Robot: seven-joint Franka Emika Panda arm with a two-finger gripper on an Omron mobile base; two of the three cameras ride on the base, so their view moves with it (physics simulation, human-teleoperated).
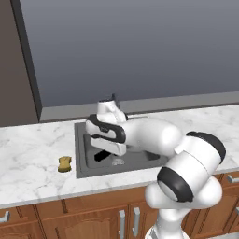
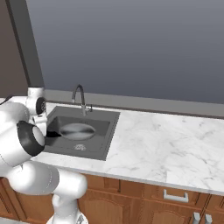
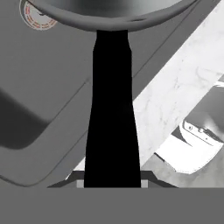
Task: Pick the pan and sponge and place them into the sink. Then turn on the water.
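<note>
In the left base view, the sponge lies at the left of the frame on the marble counter, just beside the left rim of the sink and apart from it, untouched. Right of it, in the middle of the frame, the white arm reaches down into the basin and hides most of what is inside; the faucet peeks up just behind the arm's wrist.

In the right base view, the arm fills the left edge, and just right of it the frying pan sits over the dark basin, in the left-centre of the frame, its black handle pointing left toward the hand. Whether the pan rests on the sink floor or hangs a little above it cannot be told. The gooseneck faucet stands behind the basin, no water running, and the counter stretches off to the right.

In the hand view, the black handle runs up the centre of the frame from the bottom to the pan's rim at the top, with the drain in the upper left. The gripper is clamped narrow on the handle.

As a judgement: the pan is at or nearly at its place but not yet released; the sponge and the water are both left to do.
</note>
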